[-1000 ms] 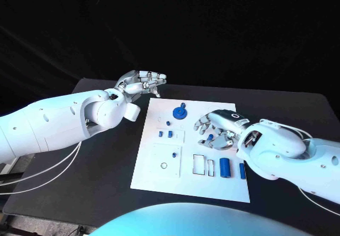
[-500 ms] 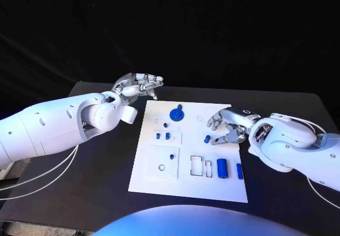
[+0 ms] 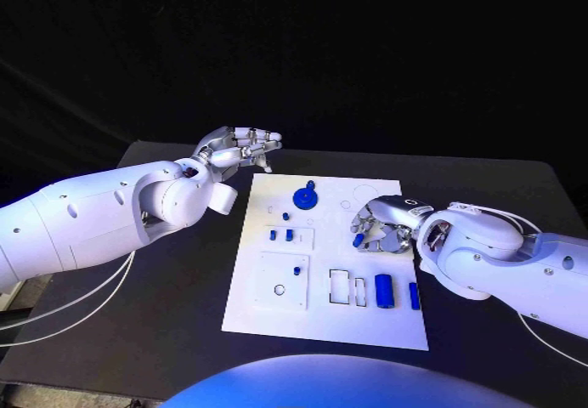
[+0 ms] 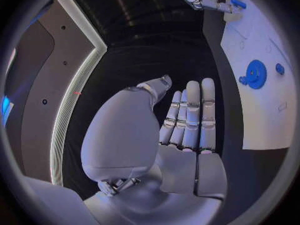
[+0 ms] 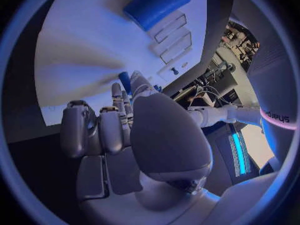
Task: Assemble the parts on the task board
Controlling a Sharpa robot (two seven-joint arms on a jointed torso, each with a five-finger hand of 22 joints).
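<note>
Fingers [image 3: 365, 231] of the right hand [image 3: 383, 226] are curled down over the white task board [image 3: 325, 327], and a small blue part [image 3: 359, 240] sits at their tips, seemingly pinched, though from where I stand I cannot tell whether it is truly gripped or merely touched as it lies on the board. Viewed from the wrist camera, a sliver of blue peeks out just past those fingertips. Over at about ten o'clock from the board's centre, the left hand [image 3: 240, 146] hovers off the board's far corner above the black table [image 3: 147, 280], holding nothing, its fingers lying straight and close together. At twelve o'clock on the board rests a blue gear-like disc [image 3: 305, 198]; two little blue pegs [image 3: 280, 235] stand near nine o'clock, another small piece [image 3: 296, 271] sits in a square recess below them, and at about four o'clock a large blue cylinder [image 3: 387, 290] lies just beside the empty slots [image 3: 351, 286], with a slimmer blue bar [image 3: 415, 295] beside it. To do this well, I'd say the right hand should firm its pinch before lifting, keep the piece upright, and carry it low toward its matching recess without brushing the loose cylinder.
</note>
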